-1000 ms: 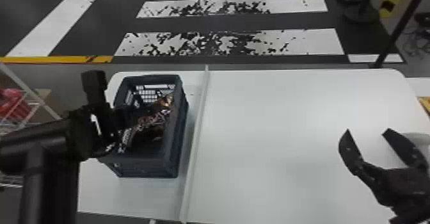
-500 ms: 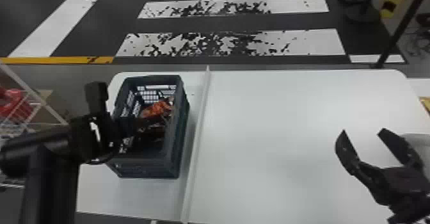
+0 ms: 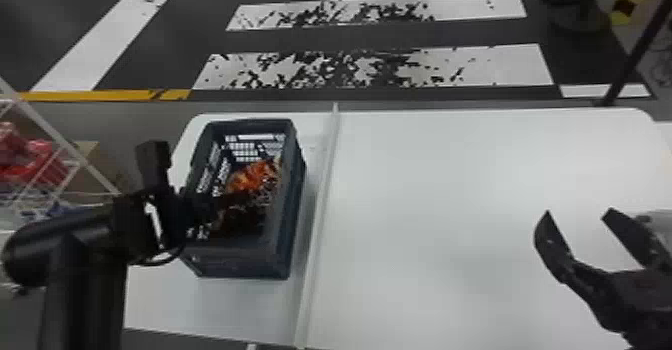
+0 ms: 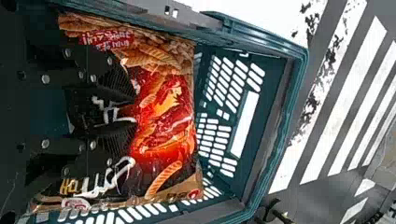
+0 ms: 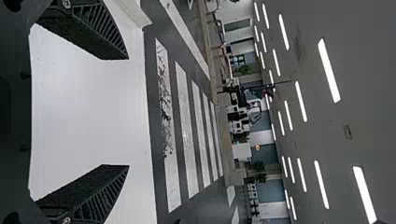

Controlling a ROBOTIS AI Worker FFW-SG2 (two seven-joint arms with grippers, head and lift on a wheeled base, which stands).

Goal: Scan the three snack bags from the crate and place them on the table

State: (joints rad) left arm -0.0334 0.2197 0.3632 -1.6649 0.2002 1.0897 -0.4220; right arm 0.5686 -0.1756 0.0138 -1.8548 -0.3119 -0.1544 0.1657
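Head view: the left gripper [image 3: 207, 208] sits slightly closer to the table's near edge than in the first frame, and more of the orange front of a snack bag [image 3: 254, 175] shows inside the crate [image 3: 289, 194], where darker film shows then. The dark plastic crate stands on the left part of the white table [image 3: 425, 224], its far end near the far left corner, just beside a long white strip [image 3: 324, 194]. Shiny dark wrapping lies in its near half; how many bags there are, I cannot tell. In the left wrist view, the left gripper [image 4: 135, 114] has its fingers drawn together on the snack bag, a fold of black film pinched between them. Above the table's right part, the right gripper [image 3: 575, 211] holds its fingers wide apart, with nothing between them.
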